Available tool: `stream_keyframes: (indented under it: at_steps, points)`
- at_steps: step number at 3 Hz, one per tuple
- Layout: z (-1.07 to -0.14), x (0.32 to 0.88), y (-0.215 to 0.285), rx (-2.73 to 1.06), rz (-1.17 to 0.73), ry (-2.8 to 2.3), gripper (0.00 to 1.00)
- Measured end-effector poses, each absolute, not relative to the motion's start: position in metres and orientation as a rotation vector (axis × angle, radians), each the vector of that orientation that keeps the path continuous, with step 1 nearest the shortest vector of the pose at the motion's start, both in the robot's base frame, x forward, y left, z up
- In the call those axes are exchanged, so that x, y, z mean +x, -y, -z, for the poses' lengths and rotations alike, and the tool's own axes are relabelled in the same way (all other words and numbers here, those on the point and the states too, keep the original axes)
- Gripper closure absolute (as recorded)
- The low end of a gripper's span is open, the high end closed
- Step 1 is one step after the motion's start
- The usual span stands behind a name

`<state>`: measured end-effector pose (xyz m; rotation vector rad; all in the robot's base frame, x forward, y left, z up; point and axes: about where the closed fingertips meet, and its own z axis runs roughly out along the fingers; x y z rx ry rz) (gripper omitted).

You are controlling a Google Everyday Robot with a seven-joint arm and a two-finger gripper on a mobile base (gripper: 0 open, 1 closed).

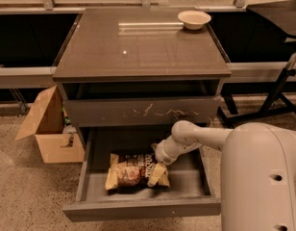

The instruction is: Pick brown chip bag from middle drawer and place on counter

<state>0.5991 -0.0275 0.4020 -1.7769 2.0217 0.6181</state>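
The brown chip bag (133,170) lies flat in the pulled-out middle drawer (141,208), left of centre, with its dark middle and pale yellow ends showing. My gripper (160,161) reaches down into the drawer from the right on a white arm and sits at the bag's right end, touching or just above it. The counter (138,47) is the glossy grey-brown top of the cabinet, above and behind.
A pale bowl (194,19) stands at the counter's back right corner. The drawer front above (141,110) has pale scratch marks. An open cardboard box (47,126) sits on the speckled floor at left. A dark stand (277,88) is at right.
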Motion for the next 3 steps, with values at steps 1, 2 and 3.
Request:
stream_keyframes:
  at_steps: [1,2,3]
  points:
    - [-0.3941,0.6029,0.0287,-1.775,-0.628,-2.022,0.00]
    - [-0.3864,0.6042,0.0290,-1.776,-0.634,-2.030,0.17]
    - [-0.3864,0.6042,0.0290,-1.776,-0.634,-2.030,0.40]
